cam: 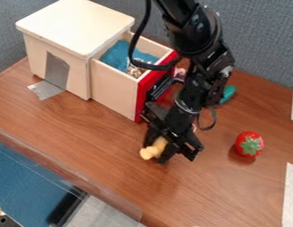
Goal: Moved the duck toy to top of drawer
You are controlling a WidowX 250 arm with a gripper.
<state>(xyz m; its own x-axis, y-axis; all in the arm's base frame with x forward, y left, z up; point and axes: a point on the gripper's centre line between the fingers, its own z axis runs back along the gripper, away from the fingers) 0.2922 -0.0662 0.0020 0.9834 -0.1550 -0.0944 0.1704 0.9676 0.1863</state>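
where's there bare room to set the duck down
Bare: on top of the cabinet, the table between cabinet and lower-left edge, and the table below duck and strawberry. Crowded: around the red drawer front, with the arm close by.

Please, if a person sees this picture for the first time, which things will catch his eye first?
Probably the black robot arm, coming from the top edge, its gripper low near the middle with the pale yellow duck toy between its fingers. Next, the bright red front of the open drawer, upper left of the gripper, and the red strawberry-like toy at the right.
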